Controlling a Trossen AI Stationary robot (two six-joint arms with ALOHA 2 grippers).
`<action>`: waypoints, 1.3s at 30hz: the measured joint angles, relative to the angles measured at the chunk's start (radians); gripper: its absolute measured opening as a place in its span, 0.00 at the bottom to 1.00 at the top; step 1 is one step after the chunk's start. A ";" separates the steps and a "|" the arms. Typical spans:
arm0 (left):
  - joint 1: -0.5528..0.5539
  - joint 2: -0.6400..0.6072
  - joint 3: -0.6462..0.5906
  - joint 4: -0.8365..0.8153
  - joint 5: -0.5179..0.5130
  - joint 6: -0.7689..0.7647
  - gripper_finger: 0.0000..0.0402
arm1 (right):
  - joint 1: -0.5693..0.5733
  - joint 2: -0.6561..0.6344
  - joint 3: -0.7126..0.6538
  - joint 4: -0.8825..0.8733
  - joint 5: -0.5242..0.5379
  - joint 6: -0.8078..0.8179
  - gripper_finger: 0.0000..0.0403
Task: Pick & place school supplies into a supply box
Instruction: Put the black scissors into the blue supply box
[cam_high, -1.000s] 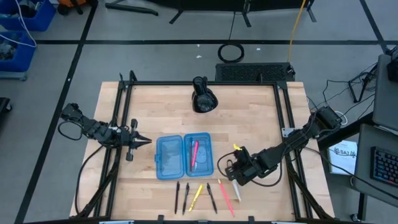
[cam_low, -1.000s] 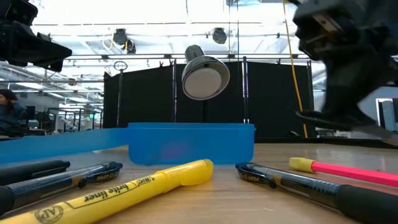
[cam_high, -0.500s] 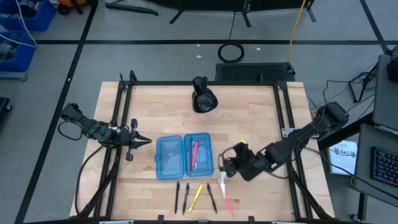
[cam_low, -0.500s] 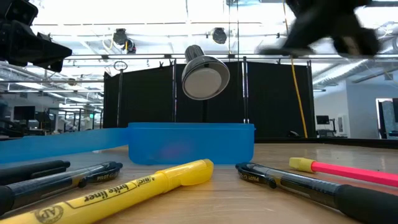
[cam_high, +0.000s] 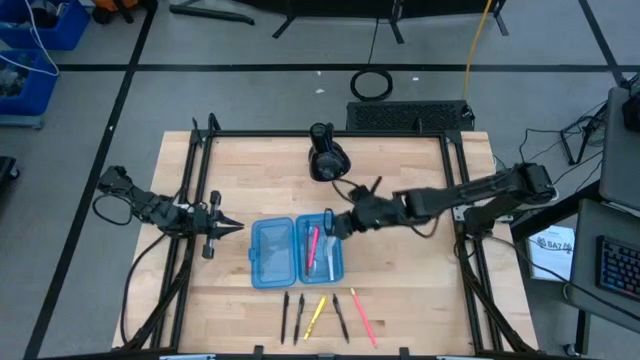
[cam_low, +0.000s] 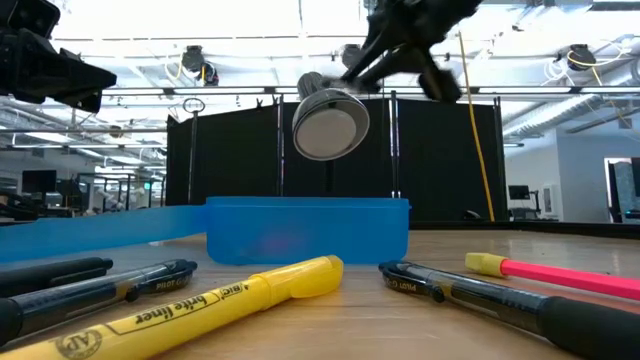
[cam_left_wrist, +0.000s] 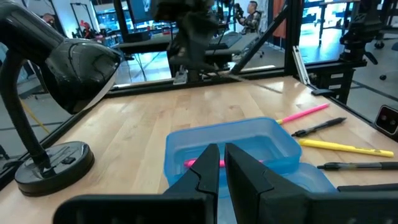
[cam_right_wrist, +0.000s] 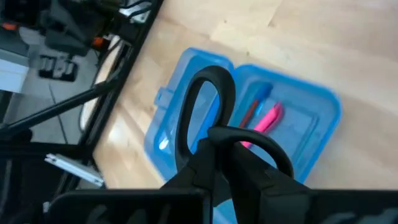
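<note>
You have the small scissors with black loop handles (cam_right_wrist: 208, 118) clamped in the right gripper (cam_right_wrist: 227, 158); in the right wrist view the two dark fingers are pinched together on the base of the handles, and the loops stand out ahead of them. The blades cannot be made out in that view. The right gripper (cam_high: 335, 225) hangs over the right-hand half of the translucent light-blue plastic pencil case (cam_high: 296, 250), at its far right corner in the high view, above the case rather than on it.

The case (cam_right_wrist: 311, 124) lies open, its two rectangular halves side by side in the middle of the light wooden table (cam_high: 400, 170). In the right half lies a pink pen (cam_high: 313, 245), and the right wrist view shows a slim dark-red pen with a blue end (cam_right_wrist: 260, 94) just beside it (cam_right_wrist: 268, 118).

Near the table's front edge, below the case, you see five more supplies in a loose row: two black pens (cam_high: 291, 315), a yellow highlighter (cam_high: 316, 315), another black pen (cam_high: 340, 315) and a pink highlighter (cam_high: 362, 315). The low view shows the yellow highlighter (cam_low: 215, 300) lying closest to that camera.

Your left gripper (cam_high: 228, 226) waits just left of the case, its fingers (cam_left_wrist: 202, 171) drawn nearly together on nothing, pointing toward the case.

A black desk lamp (cam_high: 326, 155) stands at the table's far edge, behind the case.
</note>
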 joint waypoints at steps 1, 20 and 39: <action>0.000 0.000 0.000 0.000 0.000 0.000 0.08 | -0.021 0.013 0.010 0.001 -0.019 -0.018 0.04; 0.000 0.000 0.000 0.000 -0.001 0.019 0.08 | -0.146 0.317 0.138 -0.031 -0.207 -0.078 0.04; 0.000 0.000 0.000 0.012 0.008 0.012 0.08 | -0.156 0.334 0.139 -0.097 -0.186 -0.050 0.04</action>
